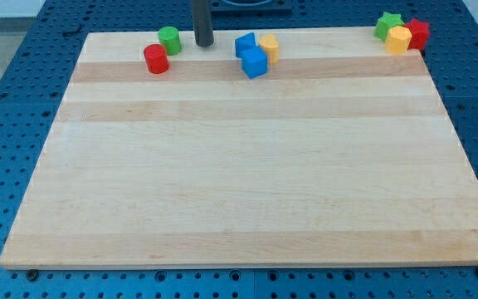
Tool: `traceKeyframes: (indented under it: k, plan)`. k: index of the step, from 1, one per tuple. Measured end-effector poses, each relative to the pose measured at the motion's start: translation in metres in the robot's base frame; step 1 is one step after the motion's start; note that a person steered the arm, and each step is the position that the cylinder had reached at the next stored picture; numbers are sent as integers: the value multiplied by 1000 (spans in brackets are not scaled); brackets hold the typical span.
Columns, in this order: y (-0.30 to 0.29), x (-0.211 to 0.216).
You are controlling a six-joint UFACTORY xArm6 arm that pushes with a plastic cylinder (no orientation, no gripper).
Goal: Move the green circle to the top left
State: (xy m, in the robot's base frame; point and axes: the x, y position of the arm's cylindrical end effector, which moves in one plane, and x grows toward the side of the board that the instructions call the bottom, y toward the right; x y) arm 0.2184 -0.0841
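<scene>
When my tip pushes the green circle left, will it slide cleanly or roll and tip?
The green circle stands upright on its flat end, squat, so it probably slides rather than tips. Its round side may slip off my tip, just to its right. The red cylinder, touching or nearly so, could deflect it.

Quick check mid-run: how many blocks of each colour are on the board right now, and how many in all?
Green: 2, the green circle and the green star
Red: 2, the red cylinder and the red block
Blue: 2, the blue block and the blue cube
Yellow: 2, the yellow block and the yellow hexagon
Total: 8
</scene>
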Motion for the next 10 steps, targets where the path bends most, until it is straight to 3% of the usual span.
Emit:
traceKeyframes:
  k: [3, 6, 10]
  plan:
    - [-73, 0]
    - [-81, 13]
    - [-115, -8]
